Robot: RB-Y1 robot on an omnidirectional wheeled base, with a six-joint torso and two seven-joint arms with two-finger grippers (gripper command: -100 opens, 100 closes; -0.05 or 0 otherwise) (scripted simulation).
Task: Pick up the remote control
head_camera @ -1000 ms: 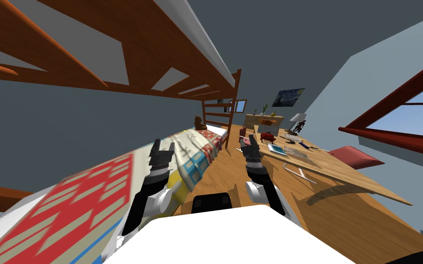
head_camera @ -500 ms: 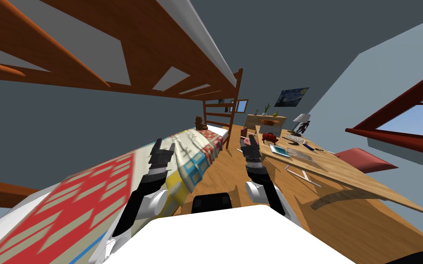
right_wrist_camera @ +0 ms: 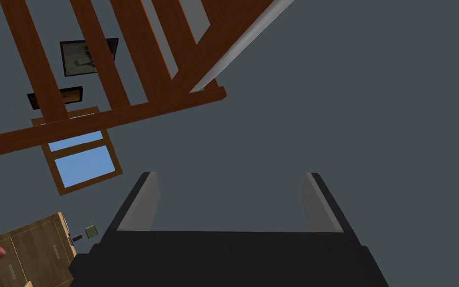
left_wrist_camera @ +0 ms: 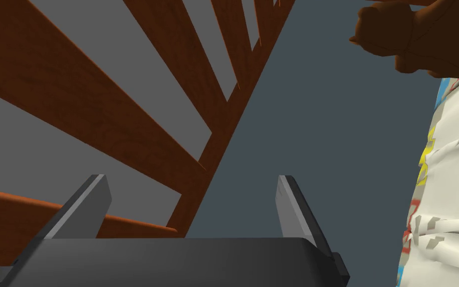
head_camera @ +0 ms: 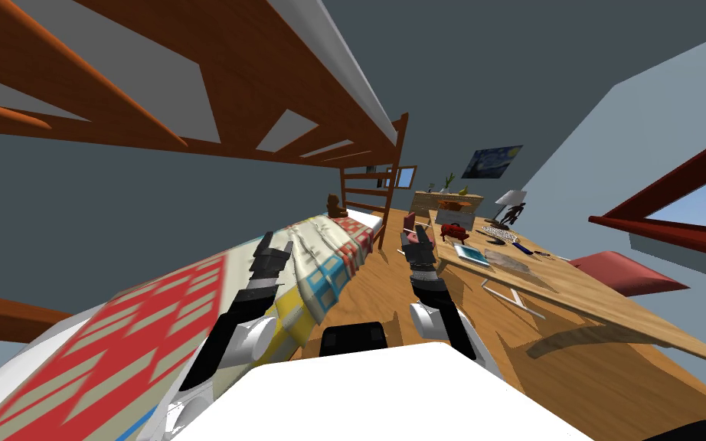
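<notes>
On the long wooden desk (head_camera: 612,306) to my right lie several small things. Among them is a small dark blue oblong (head_camera: 522,248) that may be the remote control; it is too small to be sure. My left gripper (head_camera: 273,246) hangs over the quilted bed, open and empty, and the left wrist view shows its fingers (left_wrist_camera: 94,204) wide apart below the wooden bed slats. My right gripper (head_camera: 413,233) is raised over the floor short of the desk's near corner, also open and empty (right_wrist_camera: 231,199).
A bunk bed with a patterned quilt (head_camera: 321,260) and a brown teddy bear (head_camera: 334,205) runs along my left. The desk holds a keyboard (head_camera: 498,233), a book (head_camera: 472,253), a red bag (head_camera: 452,230) and a lamp (head_camera: 510,200). A red cushion (head_camera: 627,272) lies beyond it. Wooden floor (head_camera: 390,298) lies between.
My view has shifted a little, so the desk and window have slid to the right. The left forearm has shifted slightly. Both grippers remain open.
</notes>
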